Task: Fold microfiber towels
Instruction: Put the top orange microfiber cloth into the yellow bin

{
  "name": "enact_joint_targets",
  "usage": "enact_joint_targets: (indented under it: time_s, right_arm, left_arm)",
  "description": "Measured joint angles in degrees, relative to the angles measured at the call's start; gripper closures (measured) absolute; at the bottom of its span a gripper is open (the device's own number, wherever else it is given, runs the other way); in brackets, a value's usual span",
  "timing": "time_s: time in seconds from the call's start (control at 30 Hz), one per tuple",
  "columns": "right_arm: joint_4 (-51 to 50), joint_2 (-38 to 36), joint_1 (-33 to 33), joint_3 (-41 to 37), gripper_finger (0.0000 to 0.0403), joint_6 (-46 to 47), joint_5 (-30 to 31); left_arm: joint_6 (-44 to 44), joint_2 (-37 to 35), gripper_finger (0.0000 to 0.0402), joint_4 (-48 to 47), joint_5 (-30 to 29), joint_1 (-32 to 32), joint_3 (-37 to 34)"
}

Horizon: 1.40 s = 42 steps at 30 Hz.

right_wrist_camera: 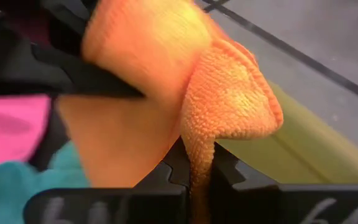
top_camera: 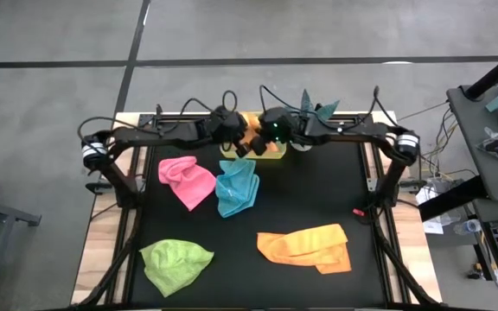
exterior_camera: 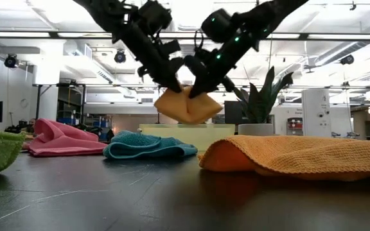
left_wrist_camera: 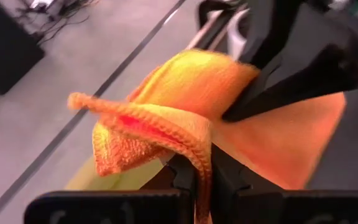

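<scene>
While both jaws clamp it: orange towel (exterior_camera: 186, 106) hangs bunched, folded, seemingly above tray (exterior_camera: 186, 129) | nap looped, soft

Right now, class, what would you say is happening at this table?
Both arms hold one orange towel in the air between them, above the yellow tray at the far edge of the table. The left end effector and the right end effector are each shut on an edge of it. Four more towels lie unfolded on the black mat: a pink one, a turquoise one, a green one and another orange one.
</scene>
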Motion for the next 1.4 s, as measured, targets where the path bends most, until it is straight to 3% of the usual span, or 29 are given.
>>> enact_joint_targets:
  time_s: [0.13,0.33,1.13,1.4]
  right_arm:
    - [-1.0,3.0,-2.3,3.1,0.039,-1.4,0.5]
    - [-1.2,4.8,-4.8,4.6,0.039,-2.1,0.6]
    - [-4.6,5.2,-5.4,4.5,0.039,-1.9,1.1]
    - [-5.0,5.2,-5.4,4.3,0.0331,-1.6,1.1]
  left_arm:
    - [0.4,0.1,0.0396,0.2,1.0,4.0,-0.2]
    - [-0.3,0.2,0.0396,1.7,8.0,7.8,-0.4]
    - [-4.8,2.0,0.0396,14.2,8.2,9.2,-9.1]
    - [-6.3,7.2,0.0384,14.1,8.2,9.2,-7.6]
